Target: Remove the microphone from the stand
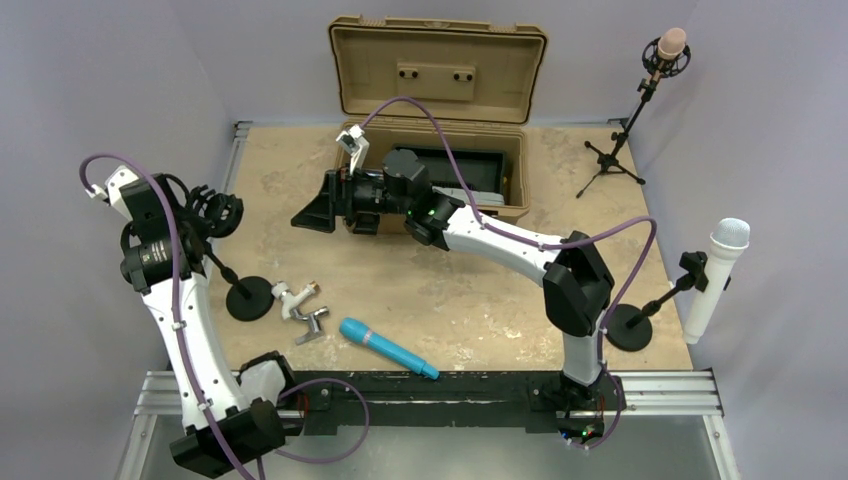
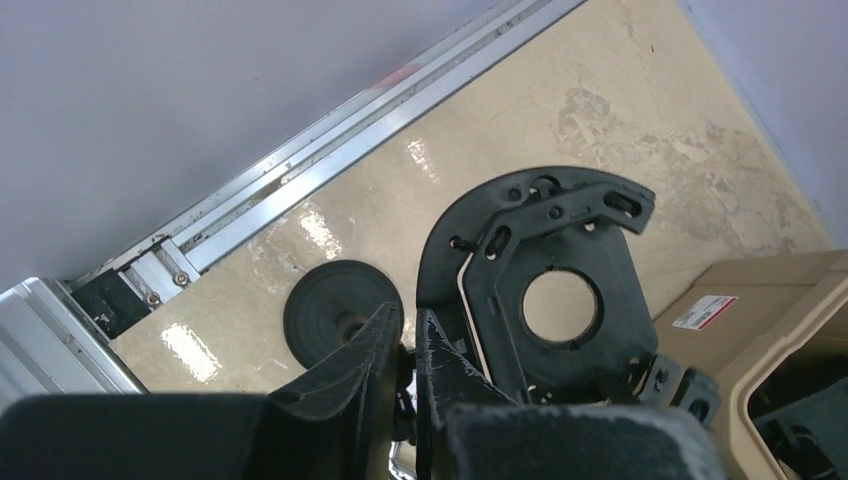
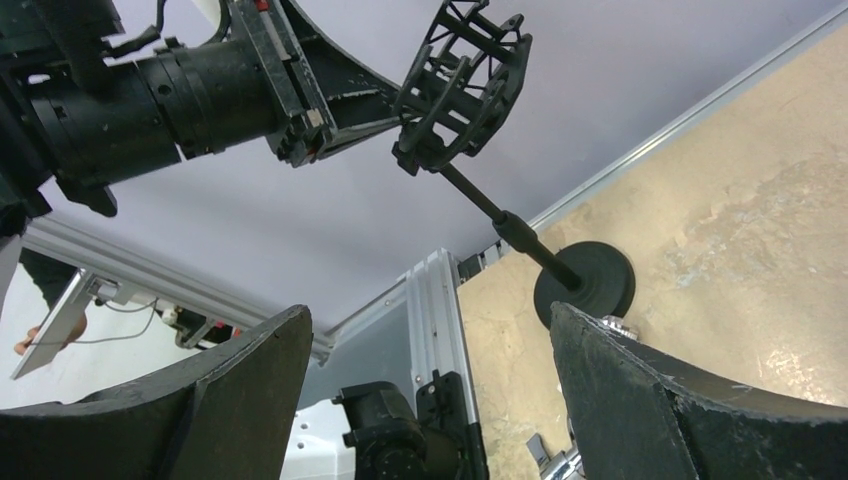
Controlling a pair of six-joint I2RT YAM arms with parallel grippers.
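Note:
A blue microphone (image 1: 388, 348) lies flat on the table near the front edge, apart from both grippers. To its left a black stand with a round base (image 1: 249, 298) leans and carries an empty shock mount (image 1: 215, 212). My left gripper (image 1: 197, 228) is shut at the side of that mount. In the left wrist view its fingertips (image 2: 410, 315) pinch together beside the mount (image 2: 610, 240), above the base (image 2: 340, 312). My right gripper (image 3: 430, 312) hangs open and empty over the table's middle (image 1: 315, 212), facing the mount (image 3: 462, 75) and base (image 3: 585, 280).
An open tan case (image 1: 440, 70) stands at the back. A pink microphone (image 1: 671, 43) sits on a tripod at the back right, and a white microphone (image 1: 718, 275) is clipped in a stand at the right edge. Small metal fittings (image 1: 312, 325) lie near the left stand's base.

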